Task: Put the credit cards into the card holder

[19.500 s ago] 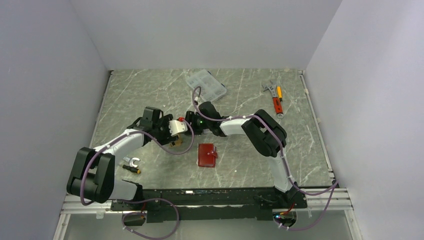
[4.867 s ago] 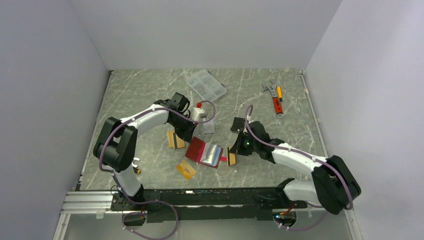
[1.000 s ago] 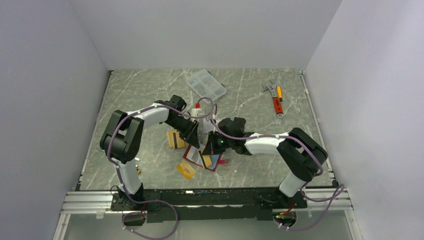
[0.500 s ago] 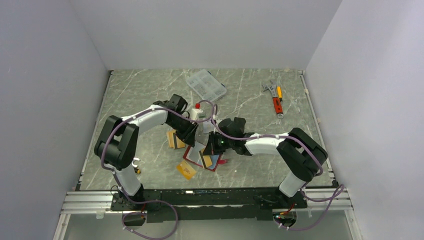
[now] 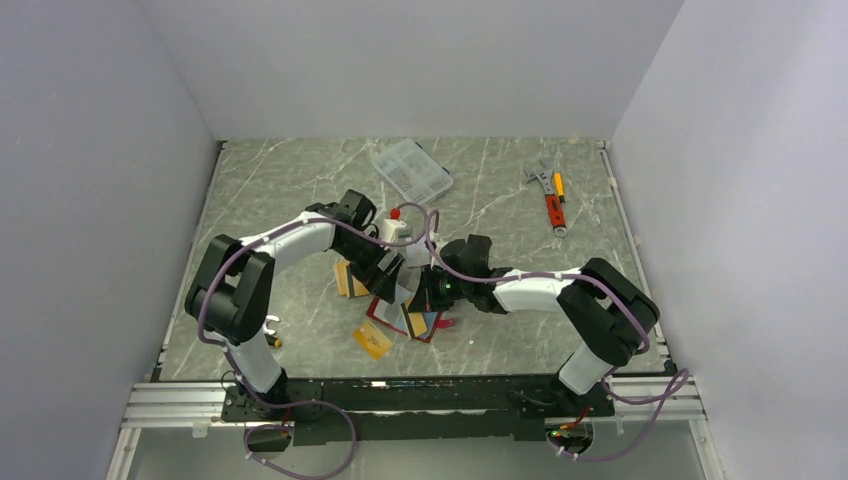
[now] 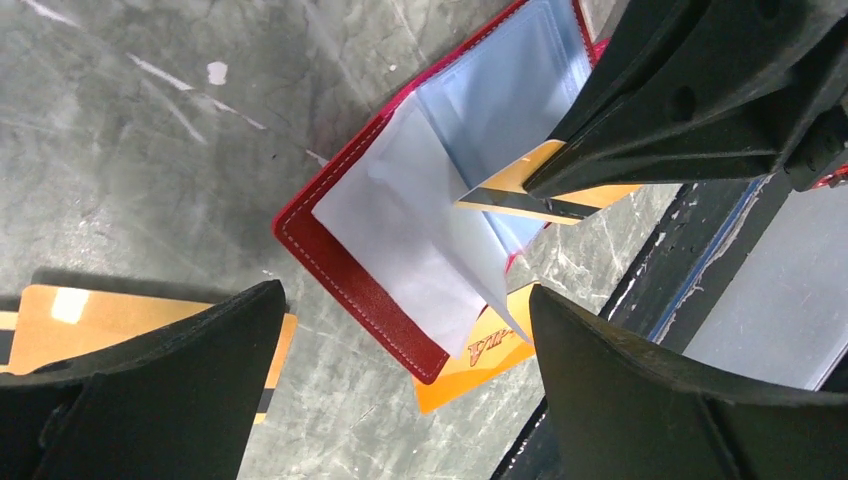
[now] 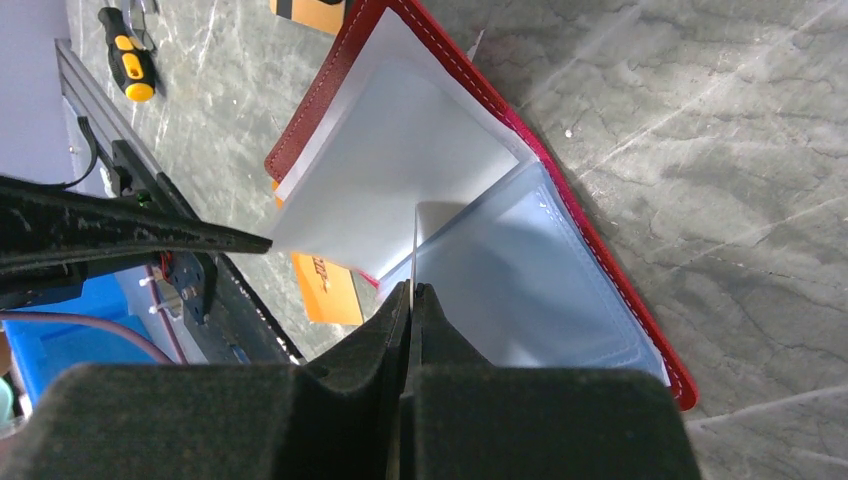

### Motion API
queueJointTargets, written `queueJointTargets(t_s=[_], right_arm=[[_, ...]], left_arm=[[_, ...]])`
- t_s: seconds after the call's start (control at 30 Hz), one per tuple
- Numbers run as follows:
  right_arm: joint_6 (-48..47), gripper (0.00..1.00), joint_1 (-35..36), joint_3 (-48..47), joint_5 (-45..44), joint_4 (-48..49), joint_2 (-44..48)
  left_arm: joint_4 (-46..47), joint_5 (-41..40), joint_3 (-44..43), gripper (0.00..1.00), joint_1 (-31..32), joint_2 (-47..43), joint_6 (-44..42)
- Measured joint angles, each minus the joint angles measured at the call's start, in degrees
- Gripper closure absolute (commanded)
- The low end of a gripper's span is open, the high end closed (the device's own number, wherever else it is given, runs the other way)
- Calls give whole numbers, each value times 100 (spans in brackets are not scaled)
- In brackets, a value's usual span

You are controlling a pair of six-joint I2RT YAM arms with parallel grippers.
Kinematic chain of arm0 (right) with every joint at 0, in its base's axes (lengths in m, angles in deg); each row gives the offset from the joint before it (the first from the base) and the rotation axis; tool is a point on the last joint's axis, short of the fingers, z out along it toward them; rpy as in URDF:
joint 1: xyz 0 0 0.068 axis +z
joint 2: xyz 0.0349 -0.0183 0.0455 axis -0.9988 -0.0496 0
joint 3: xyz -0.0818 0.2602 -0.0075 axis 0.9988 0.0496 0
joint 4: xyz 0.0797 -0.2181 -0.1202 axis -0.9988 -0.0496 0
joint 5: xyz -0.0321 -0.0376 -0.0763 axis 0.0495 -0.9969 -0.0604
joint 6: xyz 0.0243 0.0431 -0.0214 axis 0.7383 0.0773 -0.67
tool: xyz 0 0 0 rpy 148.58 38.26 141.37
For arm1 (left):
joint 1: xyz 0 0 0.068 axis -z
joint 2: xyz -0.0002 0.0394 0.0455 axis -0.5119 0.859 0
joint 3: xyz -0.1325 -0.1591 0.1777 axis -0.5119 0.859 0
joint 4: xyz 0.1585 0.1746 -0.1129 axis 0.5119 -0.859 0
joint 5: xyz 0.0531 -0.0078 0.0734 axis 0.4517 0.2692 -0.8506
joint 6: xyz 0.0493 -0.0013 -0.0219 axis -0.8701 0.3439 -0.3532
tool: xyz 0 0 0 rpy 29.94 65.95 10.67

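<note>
- Red leather-like card holder [image 6: 345, 285] lies open on the marbled table [image 6: 120, 150], pale glossy sleeves fanned
- Right gripper [image 7: 410, 292] pinches a thin orange-gold, black-striped credit card [image 6: 515, 190] edge-on over the sleeves
- Left gripper [image 6: 402, 296] hovers spread wide above
- Loose orange card [image 5: 372, 340] at holder's 8 o'clock

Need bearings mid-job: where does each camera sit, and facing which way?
Top external: above, behind the arms, looking down at the table; both show.
Left wrist: looks down past the open left claw at the card holder.
Right wrist: looks along the right claw, shut on a credit card.
All share the card holder.
</note>
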Motion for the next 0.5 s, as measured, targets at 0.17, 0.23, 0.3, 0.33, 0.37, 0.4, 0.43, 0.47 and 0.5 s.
queueJointTargets(t_s=[0.17, 0.23, 0.3, 0.33, 0.37, 0.4, 0.43, 0.47, 0.5], right_arm=[[2, 100, 0, 0, 4, 0, 0], [2, 100, 0, -2, 4, 0, 0], [2, 100, 0, -2, 9, 2, 0], [2, 100, 0, -2, 9, 4, 0], [4, 100, 0, -2, 11, 9, 0], [7, 100, 0, -2, 15, 15, 0], [11, 100, 0, -2, 20, 24, 0], [20, 100, 0, -2, 20, 35, 0], [24, 100, 0, -2, 20, 42, 0]], left_arm=[[31, 153, 44, 1, -144, -9, 98], [46, 229, 131, 1, -162, -13, 114], [55, 319, 258, 1, -136, -13, 131], [50, 348, 315, 1, -118, -13, 144], [44, 380, 354, 1, -92, -11, 146], [42, 404, 376, 1, -68, -4, 168], [35, 439, 376, 1, -28, 13, 188], [55, 476, 376, 1, 13, 31, 195], [59, 494, 374, 1, 55, 55, 203]])
